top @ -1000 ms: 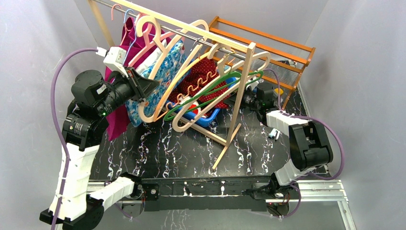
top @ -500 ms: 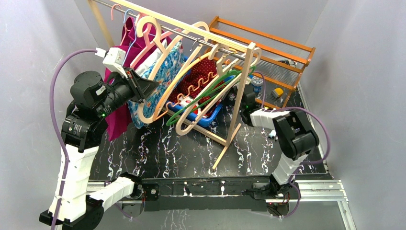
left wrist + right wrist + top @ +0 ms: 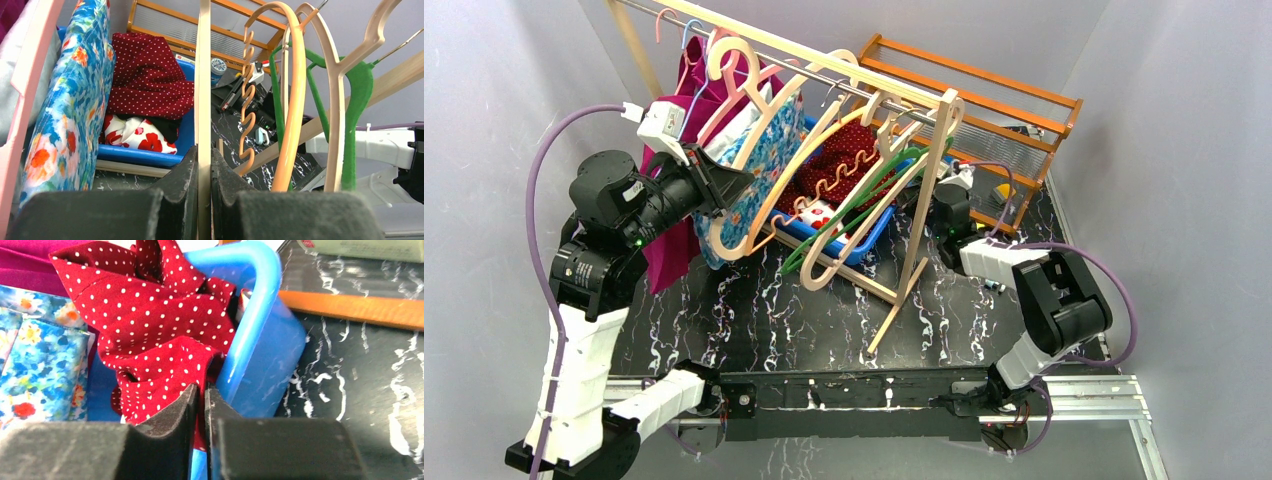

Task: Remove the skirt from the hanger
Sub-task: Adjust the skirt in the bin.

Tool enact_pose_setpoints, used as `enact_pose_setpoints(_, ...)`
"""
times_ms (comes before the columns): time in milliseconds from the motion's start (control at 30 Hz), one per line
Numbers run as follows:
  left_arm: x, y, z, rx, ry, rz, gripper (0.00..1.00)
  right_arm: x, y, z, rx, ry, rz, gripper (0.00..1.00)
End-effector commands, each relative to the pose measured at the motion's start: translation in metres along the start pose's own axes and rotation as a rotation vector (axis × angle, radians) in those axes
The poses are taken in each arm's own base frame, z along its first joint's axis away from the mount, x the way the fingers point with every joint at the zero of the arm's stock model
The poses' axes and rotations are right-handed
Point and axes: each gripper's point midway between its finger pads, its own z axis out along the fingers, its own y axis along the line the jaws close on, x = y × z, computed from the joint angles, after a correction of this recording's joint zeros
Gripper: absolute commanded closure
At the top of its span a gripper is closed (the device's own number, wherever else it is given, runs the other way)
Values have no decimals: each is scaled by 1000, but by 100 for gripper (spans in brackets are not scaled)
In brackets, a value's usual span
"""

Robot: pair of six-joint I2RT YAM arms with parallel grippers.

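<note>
The red white-dotted skirt [image 3: 842,150] lies bunched on the clothes in the blue bin [image 3: 873,232]; the left wrist view [image 3: 145,75] shows no hanger in it. My right gripper [image 3: 943,208] is shut on a fold of the skirt [image 3: 155,325] at the bin's rim [image 3: 260,335], jaws [image 3: 204,396] pinching red cloth. My left gripper [image 3: 727,184] is shut on the thin bar of a pale wooden hanger [image 3: 759,150] on the rail. In the left wrist view the bar [image 3: 203,75] runs straight up between the pads [image 3: 203,167].
A blue floral garment [image 3: 759,165] and a magenta one [image 3: 669,250] hang at the left of the rail. Beige, orange and green empty hangers [image 3: 864,210] dangle in the middle. The rack's wooden leg [image 3: 914,260] and an orange shelf [image 3: 1004,120] stand by the right arm.
The right gripper swung left toward the bin, then back a little to the right. Some empty hangers swung a little. The left gripper has held its place on the hanger.
</note>
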Motion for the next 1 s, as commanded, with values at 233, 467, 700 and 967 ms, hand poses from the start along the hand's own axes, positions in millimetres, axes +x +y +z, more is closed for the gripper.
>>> enact_pose_setpoints(233,-14,-11,-2,52,-53,10,100,54,-48,-22,-40,441,-220,47)
enact_pose_setpoints(467,-14,-12,-5,47,-59,12,100,43,-29,-9,-82,388,-151,40)
enact_pose_setpoints(700,-15,-13,-7,48,-61,15,100,28,5,-19,-234,297,-73,29)
enact_pose_setpoints(967,-16,-13,-9,46,-61,20,100,-13,14,-42,-161,145,-31,18)
